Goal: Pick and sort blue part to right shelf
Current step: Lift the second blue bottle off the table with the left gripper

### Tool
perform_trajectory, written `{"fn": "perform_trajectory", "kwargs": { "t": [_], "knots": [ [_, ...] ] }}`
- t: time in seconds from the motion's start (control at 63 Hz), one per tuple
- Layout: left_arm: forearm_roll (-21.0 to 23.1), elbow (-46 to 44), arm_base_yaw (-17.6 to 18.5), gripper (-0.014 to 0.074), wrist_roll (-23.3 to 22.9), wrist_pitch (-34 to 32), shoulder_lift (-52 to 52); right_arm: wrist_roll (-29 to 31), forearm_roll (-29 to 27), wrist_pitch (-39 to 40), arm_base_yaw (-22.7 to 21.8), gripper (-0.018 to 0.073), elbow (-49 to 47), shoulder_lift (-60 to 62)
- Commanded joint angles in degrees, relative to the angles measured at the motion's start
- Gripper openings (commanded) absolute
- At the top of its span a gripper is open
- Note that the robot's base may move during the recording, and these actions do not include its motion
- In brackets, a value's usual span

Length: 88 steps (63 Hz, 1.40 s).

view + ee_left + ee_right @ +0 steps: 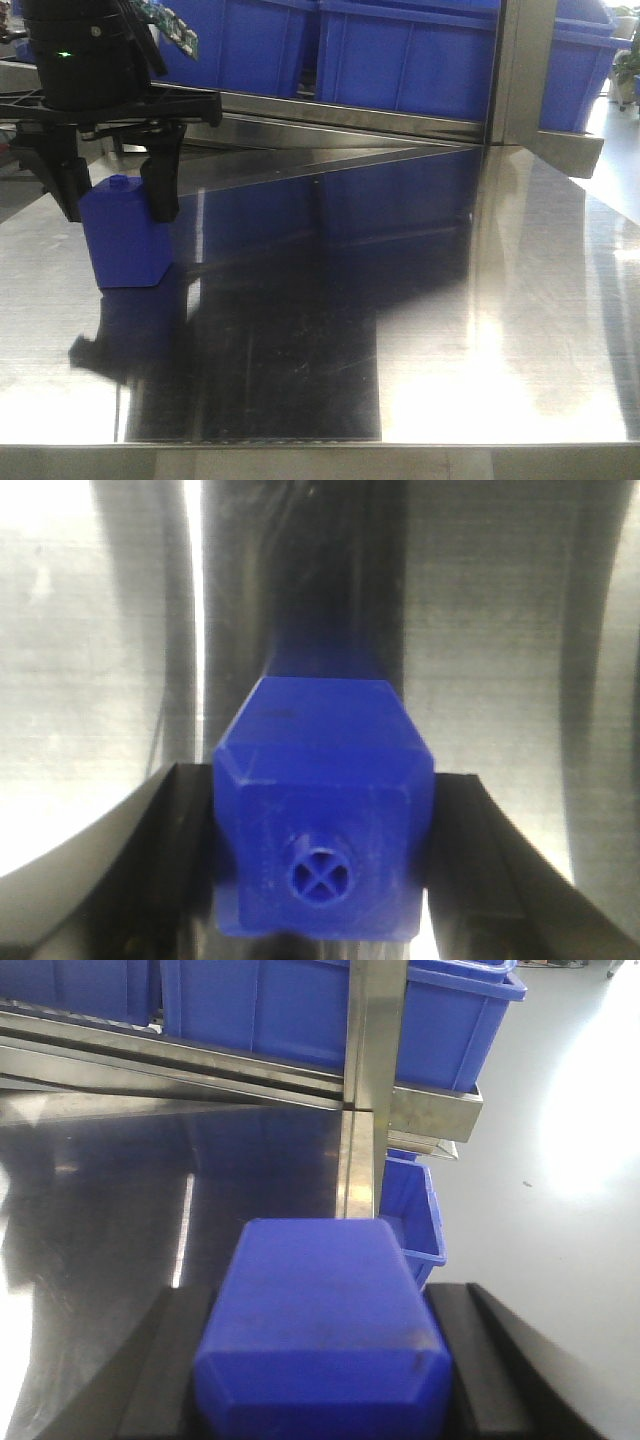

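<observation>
In the right wrist view my right gripper (320, 1370) is shut on the blue part (320, 1300), a solid blue block with sloped shoulders, black fingers (175, 1360) tight on both sides. Ahead of it rises the right shelf (365, 1090), a steel post and rails carrying large blue bins (300, 1010). My right gripper does not show in the front view. At the left of that view my left gripper (115, 215) straddles a squatter blue block (125, 245) with a tiny round knob (320, 872), standing on the steel table (450, 330). Its fingers (175, 880) touch both sides of that block.
The shelf rail (350, 110) and blue bins (400, 50) run along the table's far edge. A smaller blue bin (410, 1220) sits lower, beyond the table's right edge, over a pale floor (560, 1210).
</observation>
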<state>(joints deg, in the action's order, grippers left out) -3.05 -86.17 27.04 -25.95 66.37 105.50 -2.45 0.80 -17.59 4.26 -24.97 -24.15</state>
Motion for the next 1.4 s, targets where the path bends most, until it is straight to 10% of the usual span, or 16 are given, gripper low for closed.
{"fn": "perform_trajectory", "kwargs": {
  "t": [0.0,0.365,0.888,1.38],
  "knots": [
    [3.0,-1.9,0.4,0.0312,4.8,-0.1,-4.7,0.3,0.6,5.5,-0.4,0.0374,-1.7,-0.2],
    [12.0,6.0,-2.1,0.0312,25.9,-8.5,-14.4,0.3,0.6,5.5,-0.4,0.0374,-1.7,-0.2],
    [11.4,35.6,-10.2,0.0312,25.9,-47.5,-42.1,0.3,0.6,5.5,-0.4,0.0374,-1.7,-0.2],
    [6.9,48.8,-14.2,0.0312,25.9,-49.5,-70.3,0.3,0.6,5.5,-0.4,0.0374,-1.7,-0.2]
  ]
}}
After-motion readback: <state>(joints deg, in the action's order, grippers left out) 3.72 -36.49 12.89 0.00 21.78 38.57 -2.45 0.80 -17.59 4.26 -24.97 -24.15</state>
